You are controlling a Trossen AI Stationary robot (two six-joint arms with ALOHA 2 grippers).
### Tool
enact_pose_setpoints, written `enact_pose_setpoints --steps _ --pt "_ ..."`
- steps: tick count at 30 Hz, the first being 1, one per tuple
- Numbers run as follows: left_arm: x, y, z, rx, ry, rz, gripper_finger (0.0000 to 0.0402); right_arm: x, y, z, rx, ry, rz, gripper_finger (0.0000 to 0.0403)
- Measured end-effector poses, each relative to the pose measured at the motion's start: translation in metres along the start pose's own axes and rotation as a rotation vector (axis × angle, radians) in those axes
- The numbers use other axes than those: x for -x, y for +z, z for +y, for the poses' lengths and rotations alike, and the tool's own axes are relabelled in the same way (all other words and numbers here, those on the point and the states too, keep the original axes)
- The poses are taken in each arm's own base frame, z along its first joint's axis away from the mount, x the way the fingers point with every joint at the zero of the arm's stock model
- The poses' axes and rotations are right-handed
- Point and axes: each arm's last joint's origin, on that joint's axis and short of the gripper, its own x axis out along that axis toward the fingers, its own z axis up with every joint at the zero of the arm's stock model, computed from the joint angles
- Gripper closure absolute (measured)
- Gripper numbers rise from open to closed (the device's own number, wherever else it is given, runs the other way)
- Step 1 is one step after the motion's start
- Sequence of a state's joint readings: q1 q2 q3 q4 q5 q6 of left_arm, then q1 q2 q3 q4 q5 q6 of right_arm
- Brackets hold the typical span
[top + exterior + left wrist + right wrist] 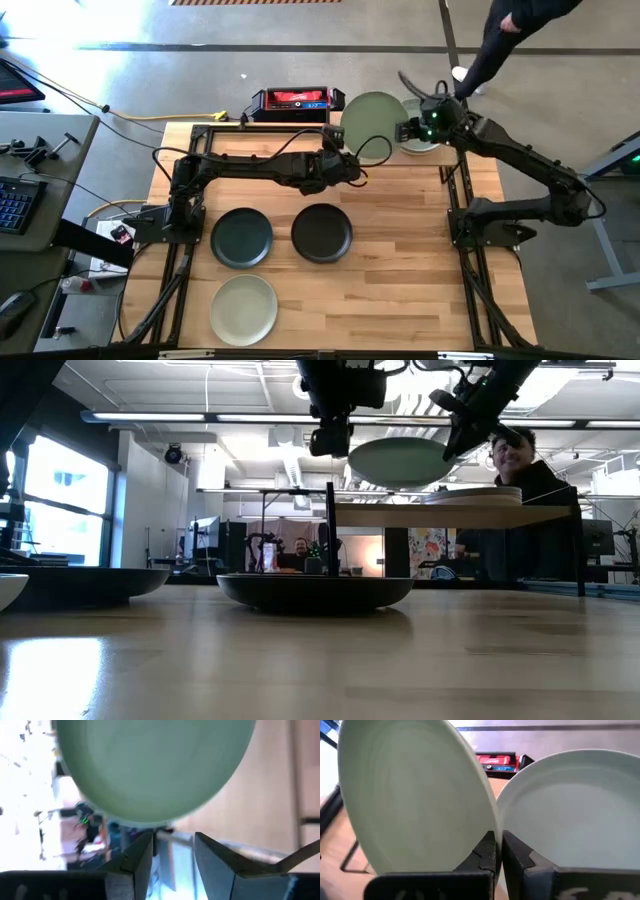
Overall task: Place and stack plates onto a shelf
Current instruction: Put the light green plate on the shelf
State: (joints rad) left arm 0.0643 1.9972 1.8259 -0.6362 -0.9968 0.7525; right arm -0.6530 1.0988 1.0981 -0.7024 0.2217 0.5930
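Note:
A sage green plate (370, 125) (400, 460) hangs level just above the shelf (440, 515), a light-wood board on thin black legs at the table's far edge. My right gripper (498, 847) (404, 130) is shut on its rim. A pale plate (580, 810) (470, 493) lies flat on the shelf to the right of it. My left gripper (172, 850) (357, 172) stands open at the green plate's near edge. Its fingers are just short of the rim, with nothing between them. My right gripper pinches the sage green plate's rim (487, 832) between its two fingers, on the side toward the table's right edge. The fingers come from the right, slanting down. The plate is lifted clear and stays about level over the shelf board.
On the tabletop lie a dark teal plate (242, 238), a black plate (322, 232) and a pale green plate (244, 308). A red and black box (292, 100) sits at the far edge. A person (512, 455) stands behind the shelf at the far right.

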Motion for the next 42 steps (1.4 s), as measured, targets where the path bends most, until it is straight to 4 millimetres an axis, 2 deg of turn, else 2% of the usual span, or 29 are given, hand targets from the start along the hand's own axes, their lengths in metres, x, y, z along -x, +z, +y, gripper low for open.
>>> enact_pose_setpoints --steps 4,10,18,24,27,32,42 --pt "0.003 -0.006 0.005 -0.007 0.037 0.052 0.0266 -0.003 0.009 -0.008 -0.025 0.047 0.005 0.0402" --pt "0.012 -0.02 0.018 0.057 0.055 0.095 0.0266 -0.016 0.013 -0.009 -0.053 0.12 0.049 0.0402" --pt "0.022 -0.054 0.055 0.221 0.09 0.147 0.0266 -0.051 0.013 0.0 -0.109 0.258 0.178 0.0403" --pt "0.03 -0.079 0.08 0.375 0.111 0.158 0.0266 -0.076 0.012 -0.009 -0.145 0.245 0.262 0.0403" --pt "0.034 -0.088 0.089 0.438 0.117 0.157 0.0266 -0.082 0.014 -0.015 -0.162 0.23 0.273 0.0403" --pt "0.036 -0.094 0.091 0.445 0.11 0.171 0.0266 -0.086 0.015 -0.023 -0.185 0.205 0.289 0.0403" --pt "0.036 -0.094 0.089 0.43 0.061 0.157 0.0266 -0.086 0.017 -0.032 -0.202 0.181 0.296 0.0403"
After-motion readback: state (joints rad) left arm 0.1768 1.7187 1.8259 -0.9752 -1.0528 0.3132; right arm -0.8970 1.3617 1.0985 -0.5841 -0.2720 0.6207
